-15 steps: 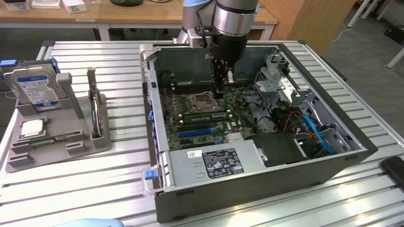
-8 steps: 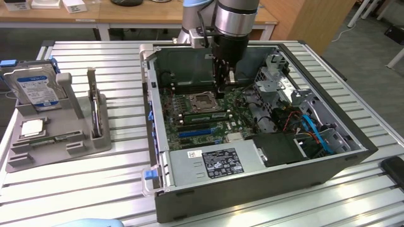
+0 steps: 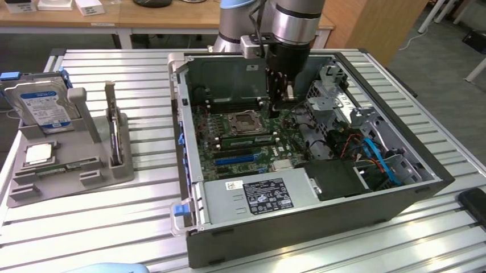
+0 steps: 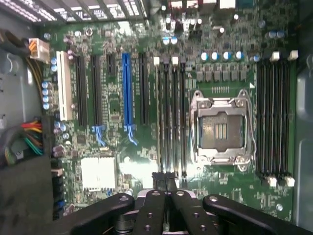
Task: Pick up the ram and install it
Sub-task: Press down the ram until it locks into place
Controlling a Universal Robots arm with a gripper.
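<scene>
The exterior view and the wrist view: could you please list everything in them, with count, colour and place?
table: 1, silver, slatted, under everything
computer case: 1, dark grey, open, mid-table
motherboard: 1, green, inside the case
CPU socket: 1, silver, on the motherboard
power supply: 1, silver, labelled, at the case's near end
holder: 1, grey, on the exterior view's left of the case
hard drive: 1, silver with blue label, upright in the holder
card: 1, dark with metal bracket, upright in the holder
ram: 2, green, one lying flat low in the holder, one in a motherboard slot beside the CPU socket
arm: 1, silver and black, reaching down into the case
pincer: 1, black, over the motherboard by the memory slots
</scene>
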